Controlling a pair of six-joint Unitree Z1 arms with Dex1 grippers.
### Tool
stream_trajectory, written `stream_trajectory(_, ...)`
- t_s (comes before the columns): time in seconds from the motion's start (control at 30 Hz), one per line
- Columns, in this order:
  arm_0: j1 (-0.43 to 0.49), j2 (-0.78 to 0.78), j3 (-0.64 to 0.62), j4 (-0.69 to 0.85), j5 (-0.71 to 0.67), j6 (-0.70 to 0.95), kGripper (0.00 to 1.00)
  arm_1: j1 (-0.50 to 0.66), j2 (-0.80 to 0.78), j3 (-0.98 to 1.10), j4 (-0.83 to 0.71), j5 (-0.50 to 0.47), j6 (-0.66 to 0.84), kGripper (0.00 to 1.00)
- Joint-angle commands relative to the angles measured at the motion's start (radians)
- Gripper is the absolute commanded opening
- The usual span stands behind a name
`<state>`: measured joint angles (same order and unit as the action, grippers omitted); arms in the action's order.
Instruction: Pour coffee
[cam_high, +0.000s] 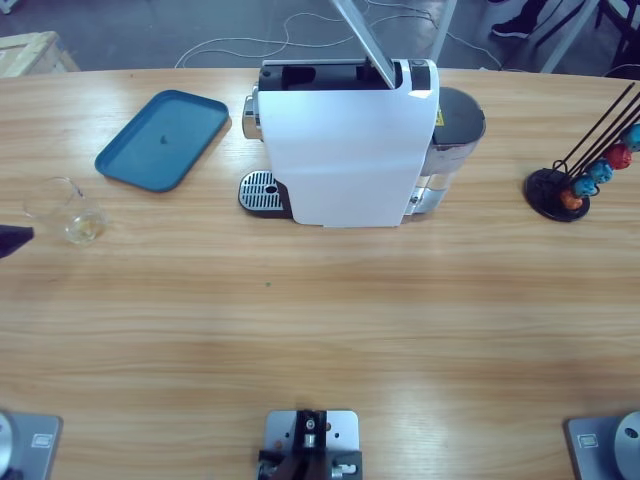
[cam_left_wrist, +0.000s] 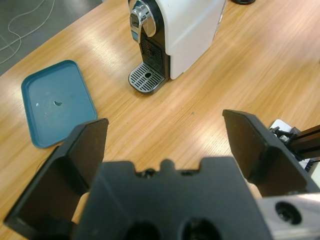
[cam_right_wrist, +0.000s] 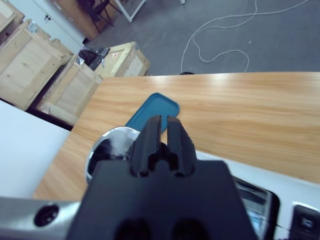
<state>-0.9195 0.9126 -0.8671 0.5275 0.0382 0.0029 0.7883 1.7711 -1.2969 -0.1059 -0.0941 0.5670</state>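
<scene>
On wooden table (cam_high: 320, 320), teal tray (cam_high: 163, 138), coffee machine (cam_high: 345, 150)

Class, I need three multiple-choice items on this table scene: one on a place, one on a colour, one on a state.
1. Where does the clear glass stand?
A. on the drip grate
B. on the bare table near the tray
C. on the tray

2. What colour is the tray?
A. blue
B. red
C. white

3. How are the left gripper jaws?
A. shut on the glass
B. shut on nothing
C. open

Key: 1 B, the glass stands on wood beside the tray; 2 A, it looks teal-blue in every view; 3 C, they stand wide apart.
</scene>
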Motion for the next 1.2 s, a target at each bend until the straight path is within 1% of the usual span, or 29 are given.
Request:
stream_trajectory(0.03, -0.009, 0.033, -0.009, 0.008, -0.009, 0.003, 0.991, 0.086, 0.156, 0.066, -0.01, 0.062, -0.005, 0.0)
stream_trajectory(0.3, -0.008, 0.053, -0.016, 0.007, -0.009, 0.003, 0.991, 0.126, 0.229, 0.068, -0.004, 0.055, -0.019, 0.0)
stream_trajectory(0.47, -0.009, 0.057, -0.024, 0.008, -0.009, 0.003, 0.991, 0.109, 0.279, 0.069, 0.003, 0.064, 0.021, 0.0)
stream_trajectory(0.63, -0.008, 0.063, -0.024, 0.008, -0.009, 0.001, 0.991, 0.095, 0.329, 0.076, 0.054, 0.076, 0.033, 0.0)
stream_trajectory(0.77, -0.009, 0.068, -0.015, 0.006, 0.007, -0.037, 0.991, 0.095, 0.346, 0.095, 0.068, 0.07, 0.033, 0.0)
stream_trajectory(0.97, 0.008, 0.071, 0.014, -0.003, 0.023, -0.07, 0.991, 0.095, 0.346, 0.139, 0.077, 0.06, 0.033, 0.0)
stream_trajectory(1.1, 0.033, 0.067, 0.096, -0.017, 0.046, -0.087, 0.991, 0.094, 0.334, 0.153, 0.085, 0.062, 0.032, 0.0)
stream_trajectory(1.2, 0.033, 0.042, 0.112, -0.018, 0.048, -0.102, 0.991, 0.094, 0.334, 0.17, 0.088, 0.062, 0.032, 0.0)
